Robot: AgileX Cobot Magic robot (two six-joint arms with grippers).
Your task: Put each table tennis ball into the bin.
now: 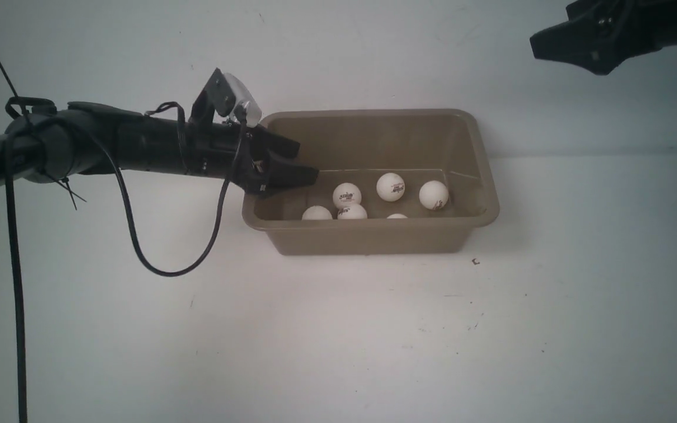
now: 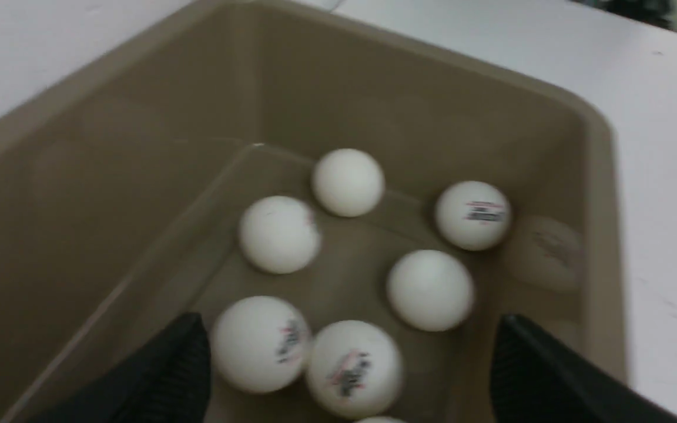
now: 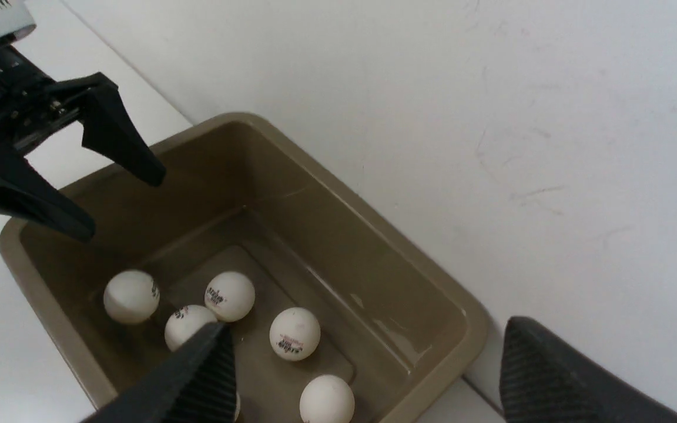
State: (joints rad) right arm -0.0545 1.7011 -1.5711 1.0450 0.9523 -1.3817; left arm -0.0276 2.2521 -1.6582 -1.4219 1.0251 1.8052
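Note:
The taupe-brown bin [image 1: 374, 238] stands against the back wall. Several white table tennis balls [image 1: 390, 187] lie on its floor, some with a dark logo. My left gripper [image 1: 306, 164] hangs over the bin's left rim, open, with nothing between its fingers [image 2: 188, 358]. In the left wrist view the balls [image 2: 429, 289] rest loose below it inside the bin [image 2: 109, 176]. My right gripper [image 1: 541, 47] is raised high at the top right, above and beyond the bin's right end. It is open and empty [image 3: 367, 326], looking down on the bin [image 3: 432, 294], the balls [image 3: 294, 333] and the left gripper [image 3: 120, 204].
The bin sits on a white table [image 1: 338, 341] with a white wall [image 1: 374, 53] right behind it. A black cable [image 1: 162, 267] loops down from the left arm toward the table. A tiny dark speck [image 1: 475, 261] lies in front of the bin's right corner.

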